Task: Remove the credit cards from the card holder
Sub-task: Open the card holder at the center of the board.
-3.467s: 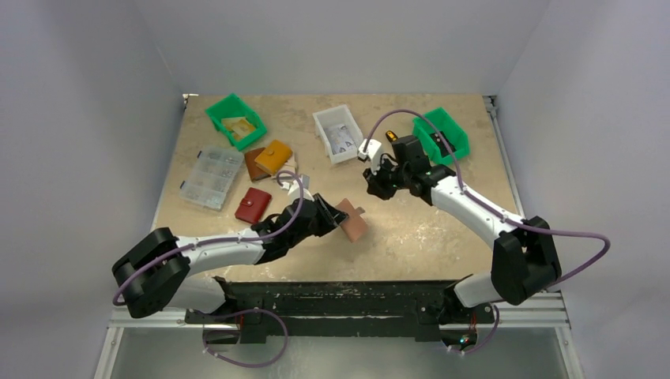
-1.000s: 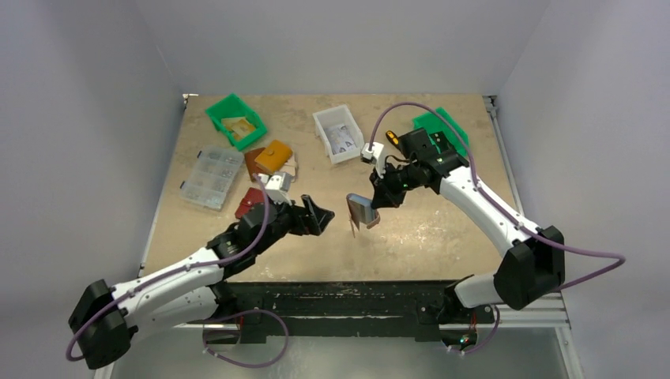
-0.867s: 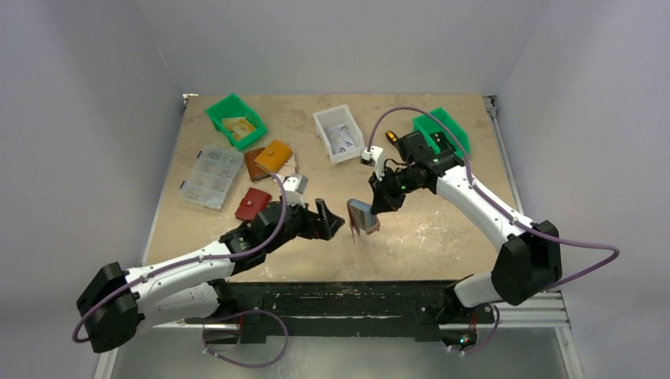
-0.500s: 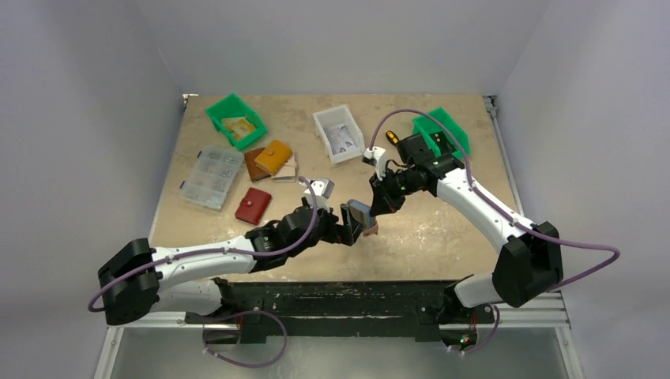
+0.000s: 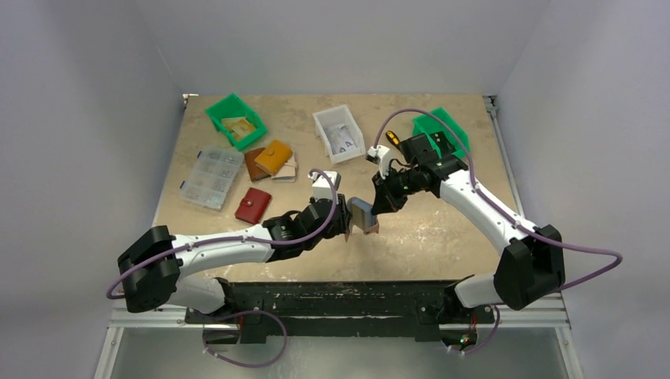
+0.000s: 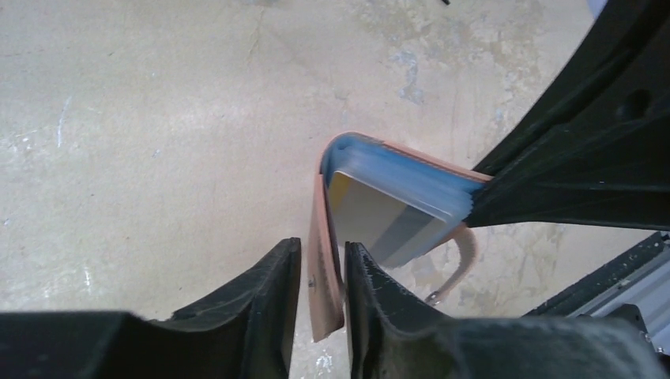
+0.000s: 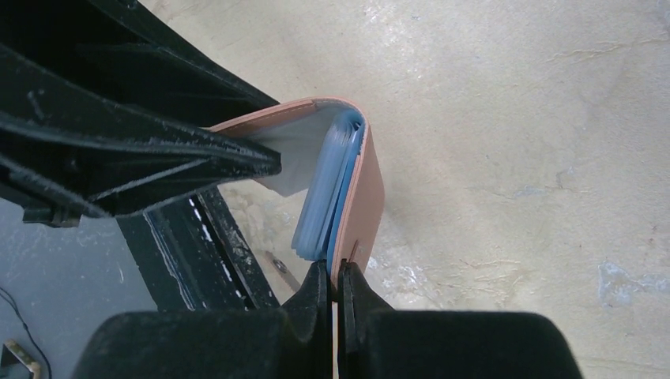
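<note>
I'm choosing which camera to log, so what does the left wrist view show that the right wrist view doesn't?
Only left wrist: the face of a grey card, yellow at one corner, inside the blue-tinted sleeves. Only right wrist: those sleeves edge-on as a stack, with no card face. Both: the card holder spread open above the table, the left gripper on one cover and the right gripper on the other.

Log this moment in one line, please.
left end effector closing on holder | right end effector shut on holder | holder open | cards inside
</note>
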